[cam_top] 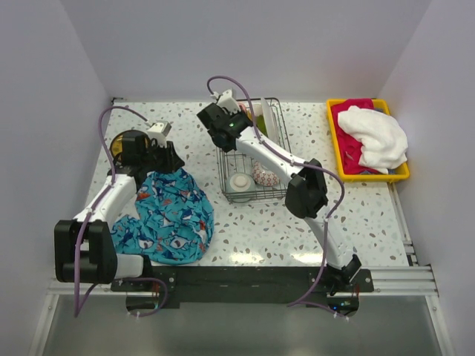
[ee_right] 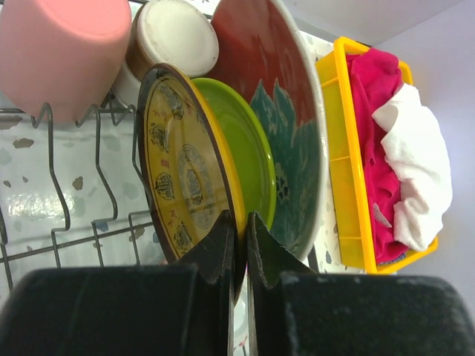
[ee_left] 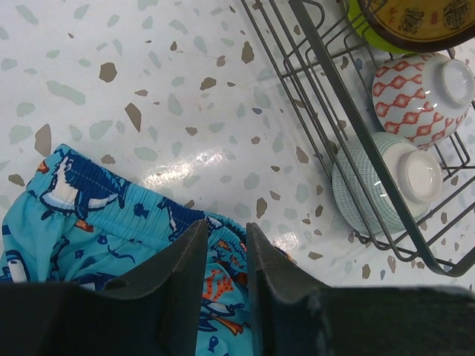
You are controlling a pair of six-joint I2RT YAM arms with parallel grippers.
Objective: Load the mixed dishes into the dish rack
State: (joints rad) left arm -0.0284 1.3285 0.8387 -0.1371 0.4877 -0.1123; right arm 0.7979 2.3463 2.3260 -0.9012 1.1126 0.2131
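The dish rack (cam_top: pixel 223 167) stands at the table's middle back. In it, on edge, are a yellow-olive plate (ee_right: pixel 182 163), a lime-green plate (ee_right: pixel 239 141) and a teal-and-red plate (ee_right: pixel 286 111). A pink cup (ee_right: pixel 63 52) and a cream cup (ee_right: pixel 174 33) lie beside them. My right gripper (ee_right: pixel 241 222) is shut on the yellow-olive plate's rim. A mint bowl (ee_left: pixel 371 193) and a red-patterned white bowl (ee_left: pixel 415 96) lie upside down at the rack's near end. My left gripper (ee_left: pixel 226 237) hovers over the blue patterned cloth (ee_left: pixel 89 215), jaws slightly apart, nothing between them.
A yellow plastic tray (cam_top: pixel 332 141) with pink and white cloths stands at the back right, close to the rack. The blue cloth (cam_top: pixel 174 215) is spread on the left of the speckled table. White walls close in on three sides.
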